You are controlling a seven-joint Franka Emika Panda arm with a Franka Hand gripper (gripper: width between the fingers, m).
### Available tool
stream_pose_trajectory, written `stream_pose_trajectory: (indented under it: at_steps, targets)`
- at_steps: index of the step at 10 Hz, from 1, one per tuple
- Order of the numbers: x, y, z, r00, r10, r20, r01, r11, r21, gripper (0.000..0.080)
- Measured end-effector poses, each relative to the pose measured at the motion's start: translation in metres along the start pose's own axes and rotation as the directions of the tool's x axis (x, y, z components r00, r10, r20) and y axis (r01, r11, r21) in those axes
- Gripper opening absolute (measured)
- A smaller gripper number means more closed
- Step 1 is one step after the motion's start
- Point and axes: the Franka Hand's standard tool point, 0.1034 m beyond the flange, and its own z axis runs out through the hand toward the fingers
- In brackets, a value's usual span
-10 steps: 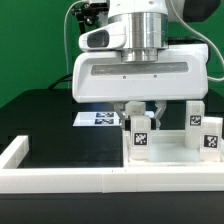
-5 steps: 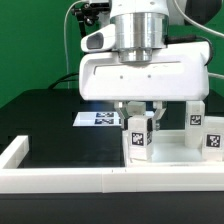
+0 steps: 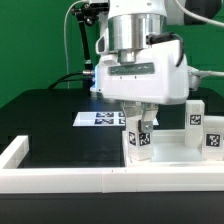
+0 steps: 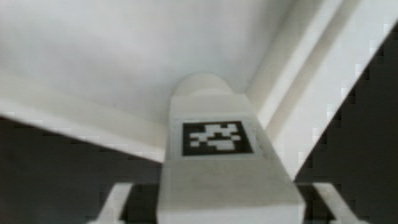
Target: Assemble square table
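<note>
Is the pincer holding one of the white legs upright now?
Yes, the pincer grips a tagged white leg that stands upright on the tabletop.

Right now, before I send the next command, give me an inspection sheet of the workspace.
Surface: black tabletop, bordered by a long white rail at the front.
Job's things: square tabletop slab lies by the rail; one tagged leg stands upright on it under the arm; two more tagged legs stand at the exterior view's right. A fourth leg is not visible.
Clutter: nothing seen.
Grippers: pincer closed around the upright leg, fingers on either side.
Cables: black cables hang behind the arm, off the surface.
Surroundings: marker board flat on the black surface; green backdrop.
</note>
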Motion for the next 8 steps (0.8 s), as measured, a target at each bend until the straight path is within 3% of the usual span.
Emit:
stream_pose_trajectory:
  at_steps: [3,6,8]
  targets:
    - [-0.0001,0.0004,-0.0001,0.986,0.165,0.003,-0.165,0.986,-0.004,0.0293]
    - [-0.0006,0.0003,-0.0001,0.987,0.162,0.003,-0.162,0.987,-0.004,0.0294]
    - [-0.0032,-0.0011,-0.0007,1.0,0.028,0.008,-0.028,1.0,-0.008,0.06]
